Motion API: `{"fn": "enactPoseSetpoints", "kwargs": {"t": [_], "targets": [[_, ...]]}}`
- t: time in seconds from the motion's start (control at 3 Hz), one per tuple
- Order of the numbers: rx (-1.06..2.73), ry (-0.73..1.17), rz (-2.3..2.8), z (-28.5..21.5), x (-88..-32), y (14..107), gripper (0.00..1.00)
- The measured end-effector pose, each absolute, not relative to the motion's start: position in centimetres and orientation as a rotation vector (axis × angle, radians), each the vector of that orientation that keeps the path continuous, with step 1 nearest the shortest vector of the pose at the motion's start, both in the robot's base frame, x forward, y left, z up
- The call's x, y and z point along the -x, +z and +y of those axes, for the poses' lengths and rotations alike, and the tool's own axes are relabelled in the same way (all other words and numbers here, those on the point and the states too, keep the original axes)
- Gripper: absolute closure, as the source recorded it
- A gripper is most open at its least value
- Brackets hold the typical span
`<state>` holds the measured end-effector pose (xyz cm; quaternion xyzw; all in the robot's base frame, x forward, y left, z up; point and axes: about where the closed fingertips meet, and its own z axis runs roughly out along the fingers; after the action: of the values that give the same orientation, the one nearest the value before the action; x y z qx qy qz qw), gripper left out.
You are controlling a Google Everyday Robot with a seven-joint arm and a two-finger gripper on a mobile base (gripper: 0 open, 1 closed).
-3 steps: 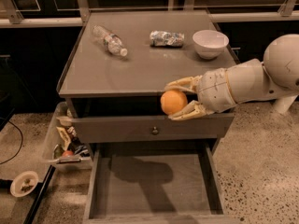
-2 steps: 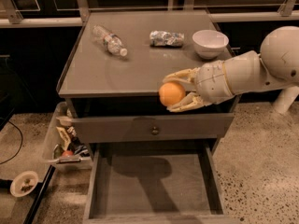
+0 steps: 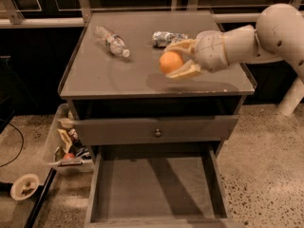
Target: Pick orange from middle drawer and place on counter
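Observation:
My gripper is shut on the orange, a small smooth round fruit held between two pale fingers. It hovers a little above the right middle of the glossy grey counter, with its shadow on the surface below. The white arm reaches in from the right. The middle drawer is pulled open below, its flat grey floor bare. The white bowl is hidden behind the arm.
A clear plastic bottle lies at the counter's back left. A crumpled foil bag lies at the back middle. A closed drawer panel with a round knob sits above the open drawer. A bin of clutter stands on the floor at left.
The gripper has lifted the orange from in front of the cabinet's front edge up and back, so it now hangs over the counter top.

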<state>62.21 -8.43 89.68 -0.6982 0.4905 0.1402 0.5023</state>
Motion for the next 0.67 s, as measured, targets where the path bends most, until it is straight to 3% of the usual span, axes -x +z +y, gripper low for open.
{"fn": "enactPoseSetpoints", "kwargs": {"t": [0.67], "targets": [[1.594,0.358,1.298,-8.5,-69.6,91.1,1.0]]}}
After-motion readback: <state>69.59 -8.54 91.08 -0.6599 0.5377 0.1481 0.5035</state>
